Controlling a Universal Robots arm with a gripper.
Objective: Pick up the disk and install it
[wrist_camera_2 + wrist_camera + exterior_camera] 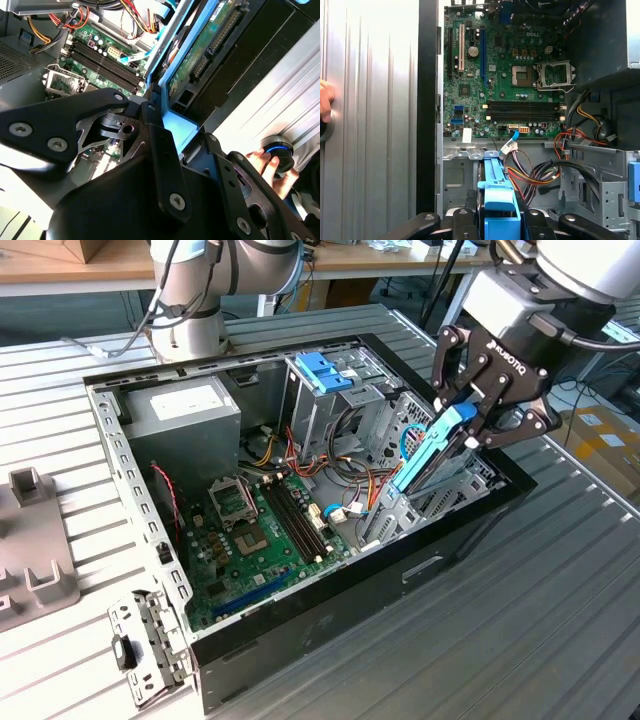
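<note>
Blue-framed disk (436,446) held tight by the closed gripper (470,425), tilted over the open computer case (300,640), at the drive cage

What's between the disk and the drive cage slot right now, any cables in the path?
Nothing visible blocks it. The gripper is shut on the disk, tilted, its lower end already at the drive cage. The cable bundle lies beside the cage toward the motherboard, not under the disk.
</note>
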